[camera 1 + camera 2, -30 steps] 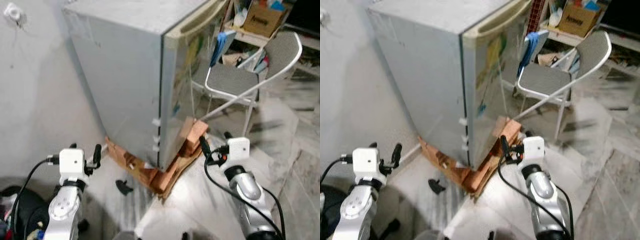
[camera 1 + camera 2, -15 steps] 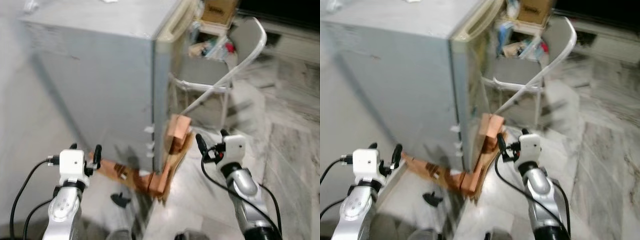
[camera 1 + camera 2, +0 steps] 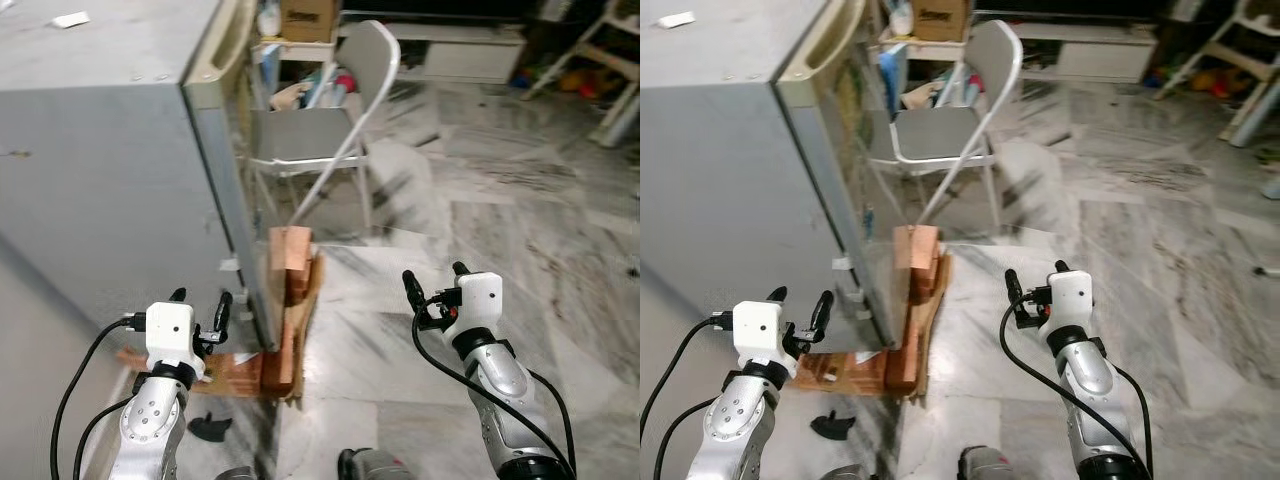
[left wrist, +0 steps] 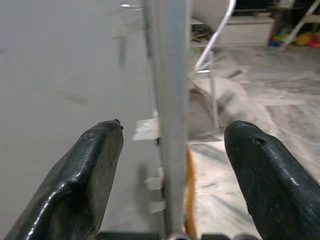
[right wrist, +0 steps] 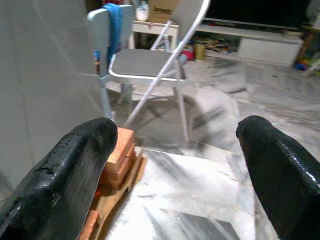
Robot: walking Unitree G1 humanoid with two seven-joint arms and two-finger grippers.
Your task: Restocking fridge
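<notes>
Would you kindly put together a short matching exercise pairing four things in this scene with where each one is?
Things:
1. fridge
2. folding chair
3. bricks
4. cardboard box

Places:
A. stacked under the fridge's front corner
B. on the shelf behind the chair
C. standing beside the fridge door
D. ahead on the robot's left

Pairs: 1-D, 2-C, 3-A, 4-B

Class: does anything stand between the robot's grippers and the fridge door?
Only the bricks at the foot of the door do. The left gripper hangs open at the fridge's front corner. The right gripper, also open, is over bare floor. The folding chair stands close before the door and may hinder its swing.
</notes>
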